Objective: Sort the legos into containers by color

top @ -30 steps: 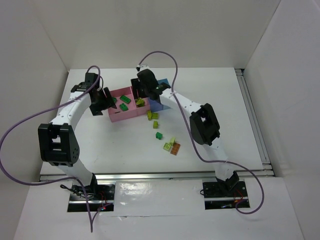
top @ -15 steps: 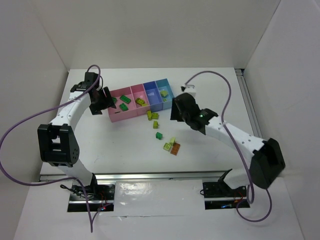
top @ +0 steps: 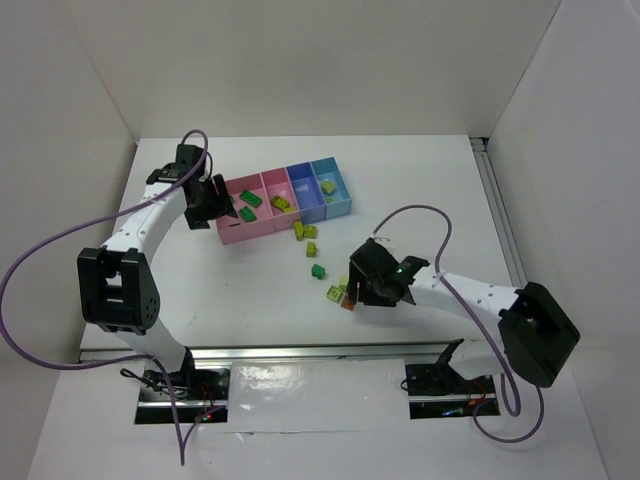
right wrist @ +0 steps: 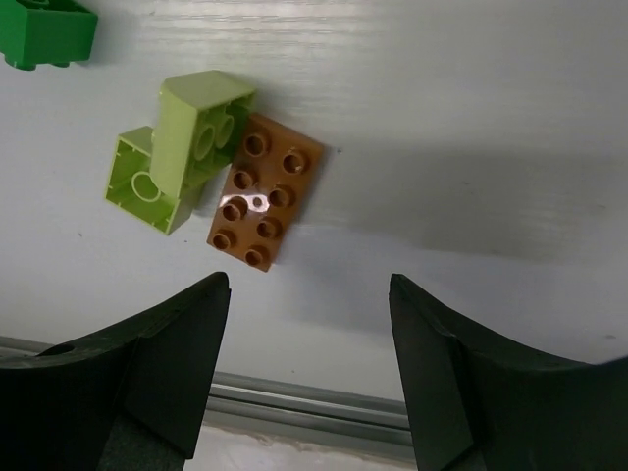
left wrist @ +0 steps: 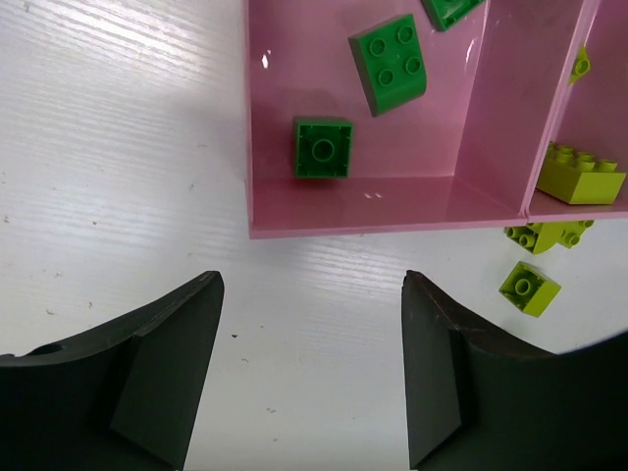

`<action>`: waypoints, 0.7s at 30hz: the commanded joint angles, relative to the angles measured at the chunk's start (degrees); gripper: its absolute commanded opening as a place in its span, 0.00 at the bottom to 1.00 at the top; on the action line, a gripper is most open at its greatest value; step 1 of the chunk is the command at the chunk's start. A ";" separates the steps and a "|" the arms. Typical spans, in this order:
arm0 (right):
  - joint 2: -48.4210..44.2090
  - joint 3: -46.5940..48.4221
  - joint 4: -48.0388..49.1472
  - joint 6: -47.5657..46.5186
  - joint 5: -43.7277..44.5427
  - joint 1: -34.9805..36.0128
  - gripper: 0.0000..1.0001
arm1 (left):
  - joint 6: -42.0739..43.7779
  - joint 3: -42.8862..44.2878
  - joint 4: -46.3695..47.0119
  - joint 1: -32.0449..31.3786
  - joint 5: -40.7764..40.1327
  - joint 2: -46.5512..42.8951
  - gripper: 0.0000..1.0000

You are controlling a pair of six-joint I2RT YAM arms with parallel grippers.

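The row of four bins (top: 236, 233) stands at the back: two pink, one darker blue (top: 304, 190), one light blue (top: 333, 186). Dark green legos (left wrist: 391, 61) lie in the left pink bin (left wrist: 353, 211); a yellow-green one (left wrist: 581, 175) lies in the second. My left gripper (left wrist: 312, 285) is open and empty, just in front of the left pink bin (top: 222, 208). My right gripper (right wrist: 309, 289) is open and empty, low over the table beside the orange-brown lego (right wrist: 265, 203), which touches two stacked yellow-green legos (right wrist: 182, 147).
Loose yellow-green legos (top: 304, 231) lie in front of the bins, and a green one (top: 318, 270) lies mid-table. The metal rail at the table's near edge (right wrist: 294, 402) is a little way in front of my right gripper. White walls enclose the table.
My right arm swung from over the bins to the front of the table and came down beside the orange-brown lego. My left gripper barely shifted.
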 commanded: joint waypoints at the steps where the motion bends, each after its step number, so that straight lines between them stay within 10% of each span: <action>1: 4.45 0.44 7.64 0.71 -5.62 0.25 0.74 | 0.99 2.36 0.40 -0.51 -0.15 -1.11 0.77; 12: 11.76 3.26 10.03 -1.75 -3.61 0.25 0.74 | 0.99 2.36 0.40 -1.13 -0.15 -1.11 0.77; 21: 13.87 6.33 0.28 -1.14 6.41 0.25 0.47 | 0.99 1.84 0.40 -1.66 0.38 -0.59 0.76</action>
